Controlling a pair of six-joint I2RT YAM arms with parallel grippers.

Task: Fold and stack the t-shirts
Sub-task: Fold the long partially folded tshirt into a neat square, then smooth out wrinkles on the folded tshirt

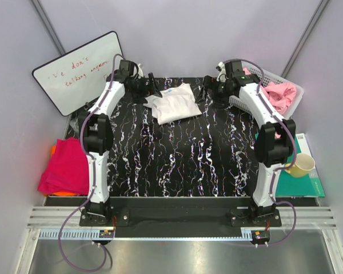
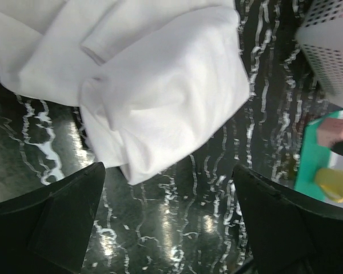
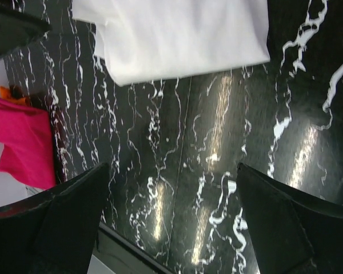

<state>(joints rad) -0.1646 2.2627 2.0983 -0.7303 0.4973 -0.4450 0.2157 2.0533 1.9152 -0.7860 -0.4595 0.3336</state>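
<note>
A white t-shirt point(image 1: 173, 103) with a small blue neck label lies folded at the far middle of the black marbled table point(image 1: 183, 160). It also shows in the left wrist view point(image 2: 154, 85) and the right wrist view point(image 3: 177, 37). My left gripper point(image 1: 151, 87) is open and empty just left of it. My right gripper point(image 1: 203, 91) is open and empty just right of it. A magenta-red shirt point(image 1: 66, 166) lies on an orange one point(image 1: 53, 150) at the table's left edge. Pink shirts point(image 1: 279, 94) lie in the basket.
A white mesh basket point(image 1: 294, 91) stands at the far right. A teal mat point(image 1: 300, 185) with a yellow cup point(image 1: 299, 165) lies at the right edge. A whiteboard point(image 1: 74, 71) leans at the far left.
</note>
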